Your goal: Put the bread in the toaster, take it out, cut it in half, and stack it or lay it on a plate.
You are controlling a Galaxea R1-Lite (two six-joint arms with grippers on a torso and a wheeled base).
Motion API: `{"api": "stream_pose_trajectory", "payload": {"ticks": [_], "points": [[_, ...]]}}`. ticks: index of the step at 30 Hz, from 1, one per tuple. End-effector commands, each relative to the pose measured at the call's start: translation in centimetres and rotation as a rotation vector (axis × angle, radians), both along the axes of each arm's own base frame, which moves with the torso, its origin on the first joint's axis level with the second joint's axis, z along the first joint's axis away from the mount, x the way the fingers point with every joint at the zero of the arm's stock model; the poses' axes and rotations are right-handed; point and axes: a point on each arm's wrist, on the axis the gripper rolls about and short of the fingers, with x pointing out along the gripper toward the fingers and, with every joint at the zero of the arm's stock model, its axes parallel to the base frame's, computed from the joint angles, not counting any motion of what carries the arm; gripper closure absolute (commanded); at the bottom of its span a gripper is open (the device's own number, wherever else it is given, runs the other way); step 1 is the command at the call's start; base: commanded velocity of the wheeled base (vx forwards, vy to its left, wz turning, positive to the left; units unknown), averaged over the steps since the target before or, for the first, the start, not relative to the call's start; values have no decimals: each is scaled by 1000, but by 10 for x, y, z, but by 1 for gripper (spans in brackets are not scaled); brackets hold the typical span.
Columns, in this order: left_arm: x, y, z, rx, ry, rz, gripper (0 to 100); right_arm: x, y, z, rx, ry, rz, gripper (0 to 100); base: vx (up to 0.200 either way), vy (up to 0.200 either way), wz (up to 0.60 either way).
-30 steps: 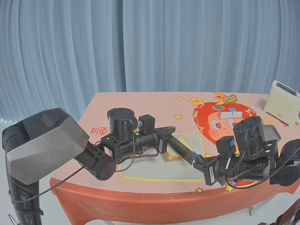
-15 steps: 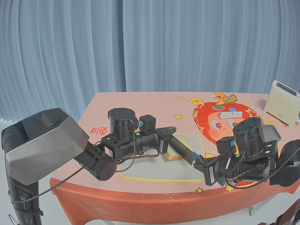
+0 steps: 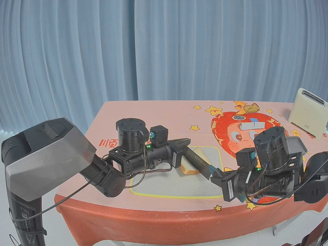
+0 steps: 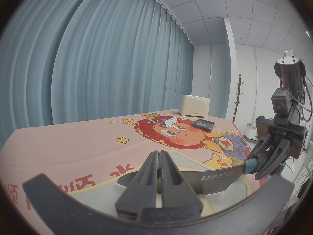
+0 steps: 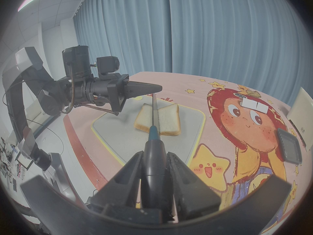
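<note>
A slice of bread (image 3: 188,169) (image 5: 164,118) lies on the grey cutting mat (image 3: 164,183) (image 5: 120,136). Across it runs the blade of a knife (image 3: 198,161) (image 4: 213,180) with a teal handle. My right gripper (image 3: 216,177) (image 5: 154,157) is shut on that handle at the mat's right edge. At the far end of the blade, just over the bread, my left gripper (image 3: 186,141) (image 4: 159,157) hangs shut, also seen as the left gripper (image 5: 143,88) in the right wrist view. The white toaster (image 3: 309,113) (image 4: 194,105) stands at the table's far right.
A dark square plate (image 5: 288,146) (image 4: 202,124) lies on the tablecloth between the mat and the toaster, partly behind my right wrist. Two white tags (image 3: 252,125) sit on the printed face. The table's front edge runs close below the mat.
Both arms have shifted very slightly to the left. The knife still lies across the bread.
</note>
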Motion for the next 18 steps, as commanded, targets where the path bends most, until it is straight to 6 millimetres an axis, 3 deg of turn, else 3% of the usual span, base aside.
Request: {"api": "stream_pose_trajectory", "payload": {"ticks": [1,11,18], "points": [[-1,-1,4,-7,-10,-5,100,-2,-1,-4,-12,17,1,100,0,0,0],[1,-4,18,-33,-46,-6,100,-2,-2,1,3,-5,2,100,0,0,0],[3,-4,11,-24,-33,-4,100,-3,-3,4,12,-15,0,100,0,0,0]]}}
